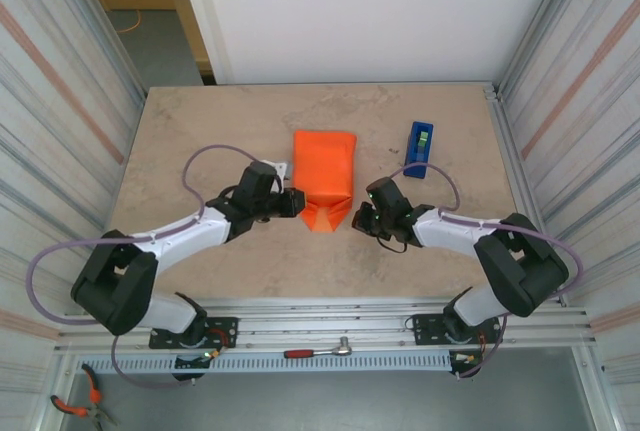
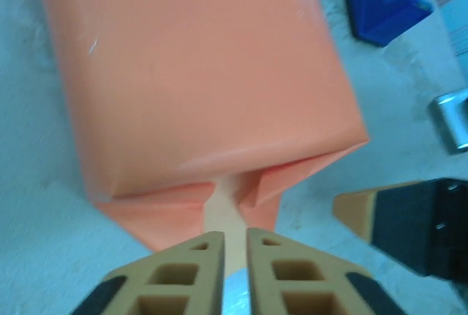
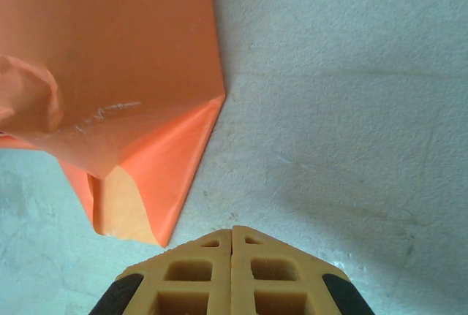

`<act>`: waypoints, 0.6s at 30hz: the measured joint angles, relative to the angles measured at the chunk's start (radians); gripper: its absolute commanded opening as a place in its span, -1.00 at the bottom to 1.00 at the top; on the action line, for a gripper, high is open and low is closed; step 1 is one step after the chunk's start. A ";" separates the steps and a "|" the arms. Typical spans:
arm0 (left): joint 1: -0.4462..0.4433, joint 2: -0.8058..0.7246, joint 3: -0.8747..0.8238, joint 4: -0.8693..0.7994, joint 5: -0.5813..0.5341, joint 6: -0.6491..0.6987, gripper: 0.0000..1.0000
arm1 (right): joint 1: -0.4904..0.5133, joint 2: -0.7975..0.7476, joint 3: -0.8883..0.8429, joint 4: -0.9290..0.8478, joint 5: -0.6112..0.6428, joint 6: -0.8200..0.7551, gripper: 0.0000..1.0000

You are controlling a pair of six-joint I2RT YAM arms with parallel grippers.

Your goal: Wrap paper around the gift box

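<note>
The orange paper (image 1: 324, 166) lies wrapped into a long packet at the table's middle, and the gift box is hidden inside it. Its near end is folded into a pointed flap (image 1: 325, 217). In the left wrist view the paper (image 2: 197, 74) stretches away from me, and a pale strip (image 2: 219, 202) of the flap runs in between my left gripper's (image 2: 235, 236) nearly touching jaws. That gripper (image 1: 297, 202) sits at the packet's near left corner. My right gripper (image 3: 232, 231) is shut and empty, just right of the flap (image 3: 157, 176), over bare table.
A blue tape dispenser (image 1: 420, 149) stands to the right of the packet, toward the back, and also shows as the blue dispenser (image 2: 384, 4) in the left wrist view. Corrugated metal walls close in both sides. A ratchet (image 1: 320, 351) lies on the rail in front of the arm bases.
</note>
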 measured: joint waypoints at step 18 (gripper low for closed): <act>-0.036 0.270 0.042 0.094 0.027 0.010 -0.84 | 0.012 0.192 0.137 0.095 -0.048 0.003 -1.00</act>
